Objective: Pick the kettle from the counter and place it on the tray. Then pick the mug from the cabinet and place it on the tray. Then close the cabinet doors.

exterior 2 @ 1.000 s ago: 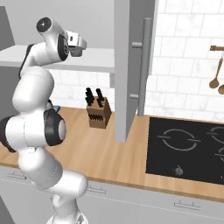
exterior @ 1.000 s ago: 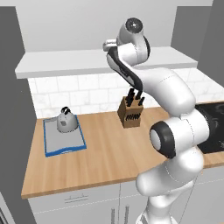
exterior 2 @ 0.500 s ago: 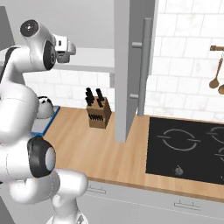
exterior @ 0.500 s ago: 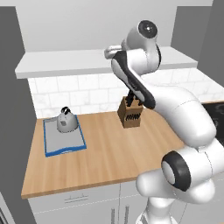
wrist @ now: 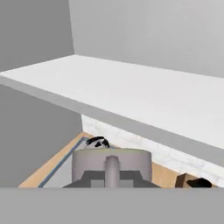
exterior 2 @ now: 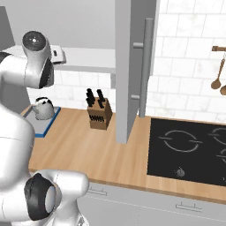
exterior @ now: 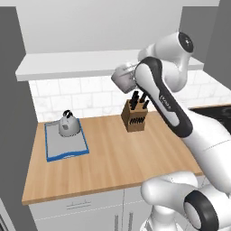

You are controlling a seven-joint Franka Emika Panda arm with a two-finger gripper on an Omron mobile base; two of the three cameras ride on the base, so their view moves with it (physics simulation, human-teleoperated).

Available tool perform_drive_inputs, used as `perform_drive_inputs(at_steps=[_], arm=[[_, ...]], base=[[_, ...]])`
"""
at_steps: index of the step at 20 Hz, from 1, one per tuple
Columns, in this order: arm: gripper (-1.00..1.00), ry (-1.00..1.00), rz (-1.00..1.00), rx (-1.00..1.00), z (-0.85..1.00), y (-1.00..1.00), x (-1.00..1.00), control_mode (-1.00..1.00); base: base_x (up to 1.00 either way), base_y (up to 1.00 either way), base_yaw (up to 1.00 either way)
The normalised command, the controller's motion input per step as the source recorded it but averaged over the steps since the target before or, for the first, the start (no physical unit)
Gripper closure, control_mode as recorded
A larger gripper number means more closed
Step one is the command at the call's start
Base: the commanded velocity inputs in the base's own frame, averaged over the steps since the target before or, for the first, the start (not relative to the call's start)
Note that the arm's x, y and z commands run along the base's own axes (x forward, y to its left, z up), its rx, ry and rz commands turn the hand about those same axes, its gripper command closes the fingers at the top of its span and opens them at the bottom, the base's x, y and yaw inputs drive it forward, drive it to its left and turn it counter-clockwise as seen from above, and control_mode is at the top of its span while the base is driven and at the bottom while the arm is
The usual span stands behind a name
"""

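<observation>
My gripper (exterior: 128, 75) is shut on the grey-beige mug (exterior: 122, 79) and holds it in the air just in front of the cabinet's white shelf (exterior: 81, 64), above the counter (exterior: 108, 158). In the hand view the mug (wrist: 111, 162) sits between the fingertips with its handle facing the camera, below the shelf's edge (wrist: 131, 105). The silver kettle (exterior: 68, 124) stands on the blue-rimmed tray (exterior: 63, 146) at the counter's left; from the right the kettle (exterior 2: 43, 108) and tray (exterior 2: 40, 129) show too. Both cabinet doors stand open: the left door (exterior: 16, 117) and the right door (exterior 2: 132, 66).
A brown knife block (exterior: 135, 115) stands on the counter below and right of the mug. The open right door with its bar handle (exterior 2: 145, 66) juts out over the counter beside the black stovetop (exterior 2: 190, 150). Wooden utensils (exterior 2: 217, 77) hang on the tiled wall.
The arm has swung down and out from the cabinet shelf, carrying the mug to a spot in front of the shelf edge. Kettle, tray and doors have not moved.
</observation>
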Motion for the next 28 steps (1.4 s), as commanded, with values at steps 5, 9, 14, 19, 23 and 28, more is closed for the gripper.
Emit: perform_drive_inputs(at_steps=[5, 9, 14, 19, 23, 28], arm=[[1.0, 0.0, 0.31, 0.0, -0.13, 0.34, -0.75, -1.0], [1.0, 0.0, 0.29, 0.0, -0.16, 0.34, -0.65, -1.0], [1.0, 0.0, 0.29, -0.04, -0.15, 0.36, -0.68, -1.0], [1.0, 0.0, 0.27, -0.07, -0.23, 0.38, -0.61, -1.0], [1.0, 0.0, 0.23, -0.07, -0.37, 0.4, -0.54, -1.0], [1.0, 0.0, 0.14, -0.05, -0.45, 0.39, -0.29, -1.0]], base=[[0.0, 0.0, 0.0], [0.0, 0.0, 0.0], [0.0, 0.0, 0.0], [0.0, 0.0, 0.0], [0.0, 0.0, 0.0], [0.0, 0.0, 0.0]])
